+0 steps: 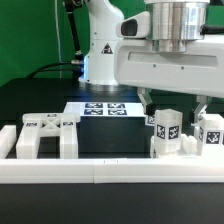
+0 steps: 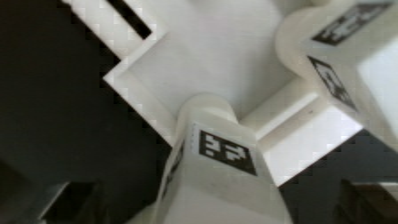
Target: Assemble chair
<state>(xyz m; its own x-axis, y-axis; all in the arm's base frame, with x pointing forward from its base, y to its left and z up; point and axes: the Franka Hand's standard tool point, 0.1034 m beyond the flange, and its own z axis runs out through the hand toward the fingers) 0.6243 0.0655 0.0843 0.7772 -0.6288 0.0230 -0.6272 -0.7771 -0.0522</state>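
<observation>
Inventory, exterior view: 1 robot arm (image 1: 160, 60); 1 end effector (image 1: 172, 104) with 2 fingers (image 1: 143, 100); 1 counter (image 1: 30, 100); 1 marker board (image 1: 103, 108); 1 border rail (image 1: 100, 172); 1 legged frame (image 1: 45, 138); 2 upright tagged posts, post A (image 1: 166, 128) and post B (image 1: 211, 130). Wrist view: 2 tagged posts in frame. Parts hidden behind the posts cannot be counted.

The widest free stretch is lying on the black table (image 1: 110, 140), between the legged frame (image 1: 45, 135) on the exterior view's left and a tagged post (image 1: 167, 128) on its right. A second post (image 1: 212, 131) is standing close beside that one, leaving just a narrow slot. The gripper (image 1: 174, 103) is hanging over them, fingers spread wide. The long rail (image 1: 100, 172) is running across the foreground, barring a low approach there; the marker board (image 1: 107, 108) is lying flat behind.
</observation>
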